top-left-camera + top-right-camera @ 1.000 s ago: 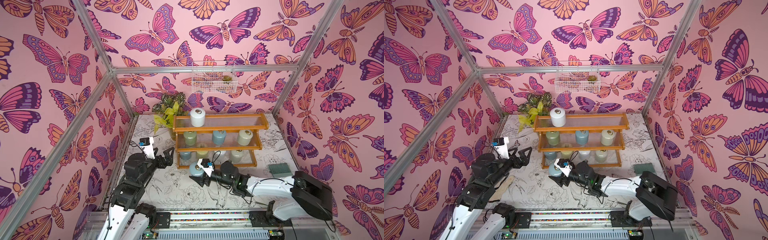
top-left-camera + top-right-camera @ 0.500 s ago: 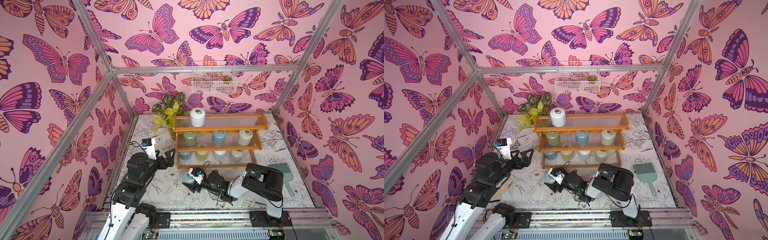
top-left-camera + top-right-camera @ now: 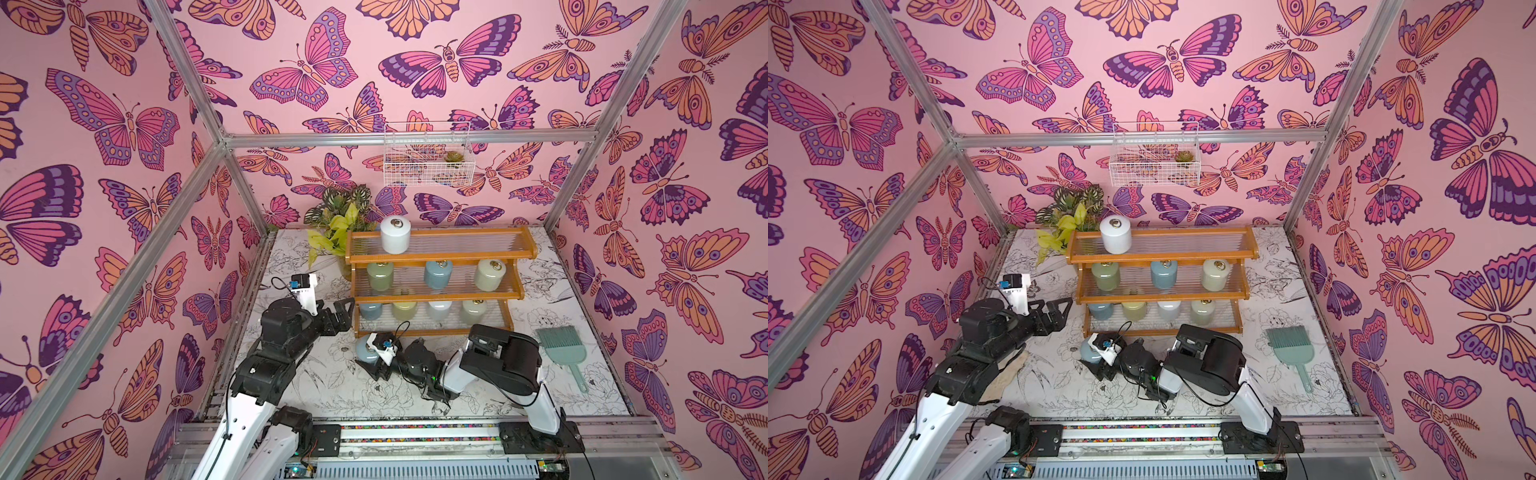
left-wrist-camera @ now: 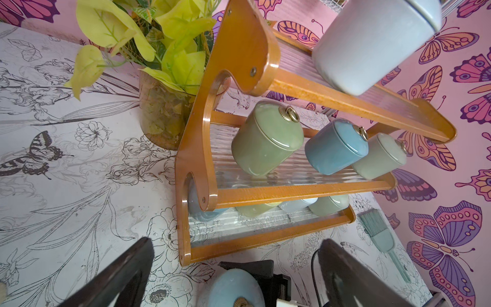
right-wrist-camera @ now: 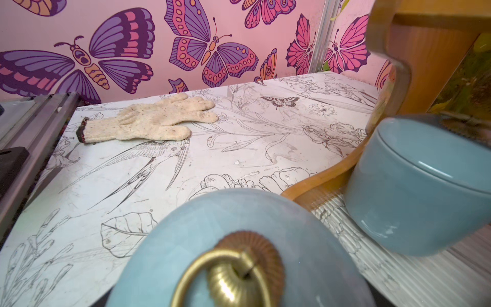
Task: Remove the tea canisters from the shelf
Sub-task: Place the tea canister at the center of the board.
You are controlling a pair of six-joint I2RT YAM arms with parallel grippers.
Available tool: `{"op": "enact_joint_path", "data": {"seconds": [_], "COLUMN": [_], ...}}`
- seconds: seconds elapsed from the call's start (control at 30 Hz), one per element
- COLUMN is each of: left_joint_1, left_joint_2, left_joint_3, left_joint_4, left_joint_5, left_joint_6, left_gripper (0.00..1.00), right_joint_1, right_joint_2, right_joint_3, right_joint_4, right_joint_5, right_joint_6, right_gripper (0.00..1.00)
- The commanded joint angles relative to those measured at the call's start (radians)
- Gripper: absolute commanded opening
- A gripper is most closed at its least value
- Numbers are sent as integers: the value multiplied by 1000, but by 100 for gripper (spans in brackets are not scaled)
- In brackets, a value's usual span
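Eight jars (image 3: 395,235) are left on the shelf (image 3: 440,257) in a top view: one white on top, three in the middle, four at the bottom. A ninth, the pale blue jar (image 3: 365,348), is clasped in the right gripper (image 3: 369,354). It has been drawn clear of the bottom tier to just in front, low at the table (image 3: 332,386), so the first removal is judged nearly done. The left gripper (image 3: 343,313) is held spread and empty beside the shelf's end.

From the left wrist, its fingers (image 4: 127,265) are seen wide apart with nothing between them.

From the right wrist, the held jar's gold-ringed lid (image 5: 239,226) fills the foreground. A glove (image 5: 148,122) lies on the flower-printed table, which is enclosed by butterfly-papered walls (image 5: 132,40).
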Motion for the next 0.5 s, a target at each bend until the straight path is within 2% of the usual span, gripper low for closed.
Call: {"op": "enact_joint_path", "data": {"seconds": [0.0,0.1,0.17,0.2,0.47], "left_joint_1": [-4,-5,-4,-5,-4], "left_joint_2": [-3,-15,-28,-33,-60], "left_joint_3": [17,7,1,0,3], "left_joint_4": [-11,-11,-11,-12,-12], "left_joint_5": [27,20,20,20,33], "left_joint_6": [18,14,15,15,28], "left_gripper": [100,100,100,100,100], "right_joint_1": [3,1,0,0,-1], "right_joint_2": [4,4,-1,-6,-165], "right_joint_3": [29,27,26,24,-31], "right_joint_4": [101,101,100,99,-3], "right_joint_5": [16,18,23,29,47], "right_joint_6": [-5,-6,1,6,2], "right_gripper": [79,84,92,100,99]}}
